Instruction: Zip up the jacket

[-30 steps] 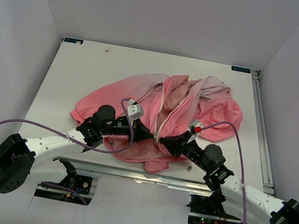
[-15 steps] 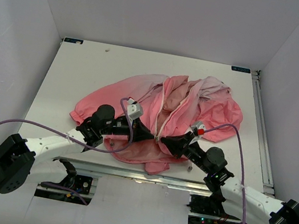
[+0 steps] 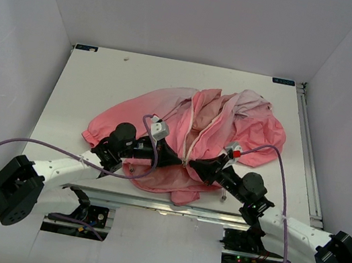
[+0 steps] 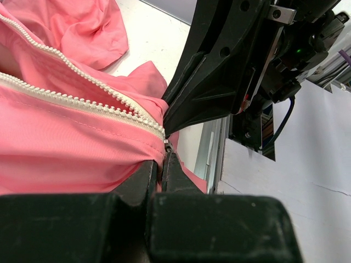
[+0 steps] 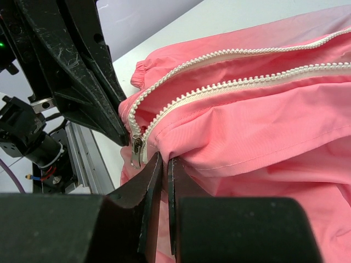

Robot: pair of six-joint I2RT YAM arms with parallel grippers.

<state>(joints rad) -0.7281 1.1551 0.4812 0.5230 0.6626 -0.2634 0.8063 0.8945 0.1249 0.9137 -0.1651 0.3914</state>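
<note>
The salmon-pink jacket (image 3: pixel 214 128) lies crumpled on the white table, its white-toothed zipper open along the front. Both grippers meet at its near hem. My left gripper (image 3: pixel 181 162) is shut on the jacket's hem by the zipper's bottom end (image 4: pixel 163 143). My right gripper (image 3: pixel 189 166) is shut on the other hem edge (image 5: pixel 164 159), just right of the metal zipper slider (image 5: pixel 136 149), which hangs at the bottom of the teeth. The two zipper rows (image 5: pixel 230 68) run apart from there. In the left wrist view the right arm's black fingers (image 4: pixel 219 76) stand close behind the hem.
The table's near edge and metal rail (image 3: pixel 150 202) lie just below the hem. A purple cable (image 3: pixel 37 144) loops from the left arm, another (image 3: pixel 284 178) from the right. White walls enclose the table on three sides.
Almost nothing has moved. Both grippers stay shut at the jacket's near hem; the arms have only shifted slightly.
</note>
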